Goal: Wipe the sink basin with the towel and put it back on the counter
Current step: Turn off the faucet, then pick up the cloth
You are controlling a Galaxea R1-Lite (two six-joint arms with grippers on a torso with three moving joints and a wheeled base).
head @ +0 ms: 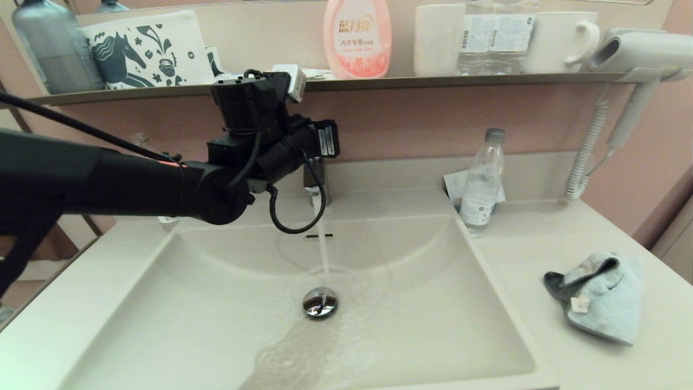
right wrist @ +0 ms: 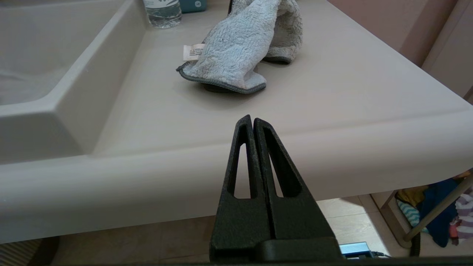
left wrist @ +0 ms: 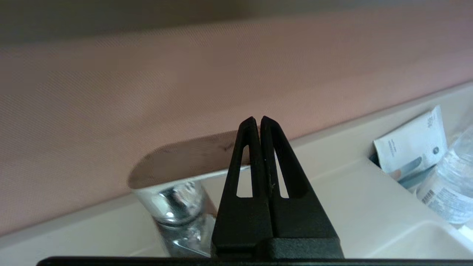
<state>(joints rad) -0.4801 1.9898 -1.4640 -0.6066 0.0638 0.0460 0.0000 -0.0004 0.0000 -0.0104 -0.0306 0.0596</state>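
The sink basin has water running from the chrome tap onto its drain plug. The light-blue towel lies crumpled on the counter to the right of the basin, with its grey edge and white tag showing. My left arm reaches across to the tap. The left gripper is shut, with its tips at the end of the tap's lever. My right gripper is shut and empty. It sits low before the counter's front edge, short of the towel.
A clear water bottle and a white sachet stand at the counter's back right. A hair dryer hangs on the right wall. The shelf above holds a pink soap bottle, mugs and bottles.
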